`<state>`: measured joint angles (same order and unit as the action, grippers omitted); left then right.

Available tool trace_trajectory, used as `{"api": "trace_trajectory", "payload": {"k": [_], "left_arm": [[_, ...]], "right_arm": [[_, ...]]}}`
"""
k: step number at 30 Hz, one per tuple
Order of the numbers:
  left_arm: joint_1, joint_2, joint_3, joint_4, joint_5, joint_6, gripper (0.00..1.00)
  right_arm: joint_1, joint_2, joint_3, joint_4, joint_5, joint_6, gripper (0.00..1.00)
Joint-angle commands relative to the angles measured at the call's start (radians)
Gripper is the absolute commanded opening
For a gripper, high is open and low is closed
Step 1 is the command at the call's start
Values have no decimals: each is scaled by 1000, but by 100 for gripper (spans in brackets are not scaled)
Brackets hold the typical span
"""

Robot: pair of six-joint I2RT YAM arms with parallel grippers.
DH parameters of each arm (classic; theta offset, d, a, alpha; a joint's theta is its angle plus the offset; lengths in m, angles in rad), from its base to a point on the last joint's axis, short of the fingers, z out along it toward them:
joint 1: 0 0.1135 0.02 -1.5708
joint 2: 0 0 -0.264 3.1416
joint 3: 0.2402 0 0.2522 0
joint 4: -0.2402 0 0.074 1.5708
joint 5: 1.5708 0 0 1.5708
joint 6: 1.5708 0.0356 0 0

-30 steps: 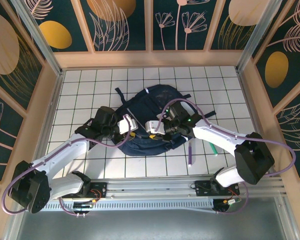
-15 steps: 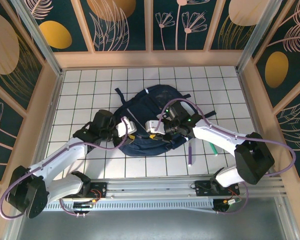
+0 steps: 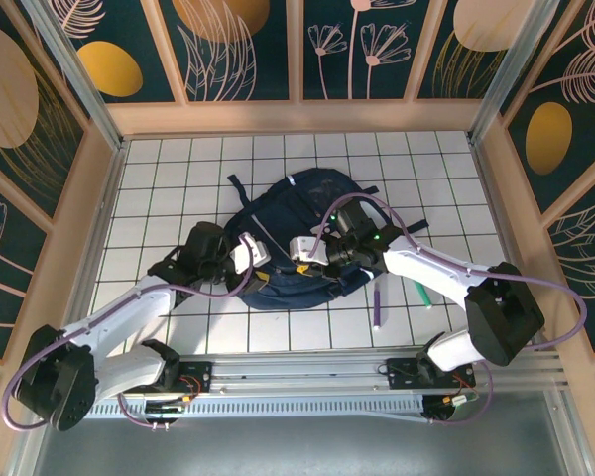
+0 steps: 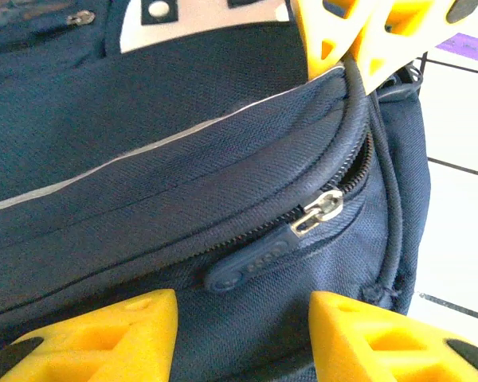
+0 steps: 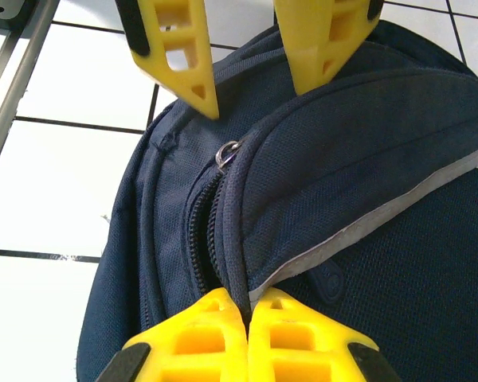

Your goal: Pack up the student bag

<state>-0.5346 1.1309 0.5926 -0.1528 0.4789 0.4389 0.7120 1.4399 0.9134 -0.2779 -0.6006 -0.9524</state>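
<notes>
The student bag, a navy backpack with thin white trim, lies flat in the middle of the white gridded table. My right gripper is shut on the corded edge of its front pocket, beside a partly open zip. My left gripper is open, its yellow fingers spread against the bag fabric. Just ahead of them lies the dark rubber zip pull on its metal slider, with nothing gripped. From above, the left gripper and right gripper sit close together at the bag's near edge.
A purple pen and a green pen lie on the tiles right of the bag. Wooden walls enclose the table on three sides. A metal rail runs along the near edge.
My left gripper's jaws have opened wider and the left arm has shifted slightly toward the near side. The right arm and the bag have stayed where they were.
</notes>
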Motion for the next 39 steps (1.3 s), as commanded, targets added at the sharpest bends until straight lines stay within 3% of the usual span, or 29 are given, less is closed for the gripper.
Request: {"api": "trace_trajectory", "payload": {"k": [1, 10, 17, 25, 28, 31, 32, 33, 39], "left_arm": [[2, 34, 35, 54, 60, -5, 47], [2, 72, 53, 92, 133, 27, 46], [1, 35, 43, 57, 193, 148, 41], [2, 11, 30, 37, 247, 210, 15], [2, 18, 30, 23, 247, 218, 12], [1, 20, 26, 19, 230, 214, 19], [1, 20, 23, 18, 217, 209, 34], [1, 20, 18, 21, 200, 201, 39], [2, 27, 10, -11, 105, 192, 39]], "right_arm": [[-4, -21, -5, 16, -56, -6, 0], [18, -26, -2, 8, -57, -31, 0], [22, -30, -9, 1, -53, -41, 0], [21, -24, -6, 2, -51, -42, 0], [22, -22, -4, 0, -47, -40, 0], [23, -22, -6, -1, -39, -38, 0], [22, -22, -6, -3, -38, -39, 0], [22, -21, -6, -5, -36, -39, 0], [23, -20, -5, -6, -36, -40, 0]]}}
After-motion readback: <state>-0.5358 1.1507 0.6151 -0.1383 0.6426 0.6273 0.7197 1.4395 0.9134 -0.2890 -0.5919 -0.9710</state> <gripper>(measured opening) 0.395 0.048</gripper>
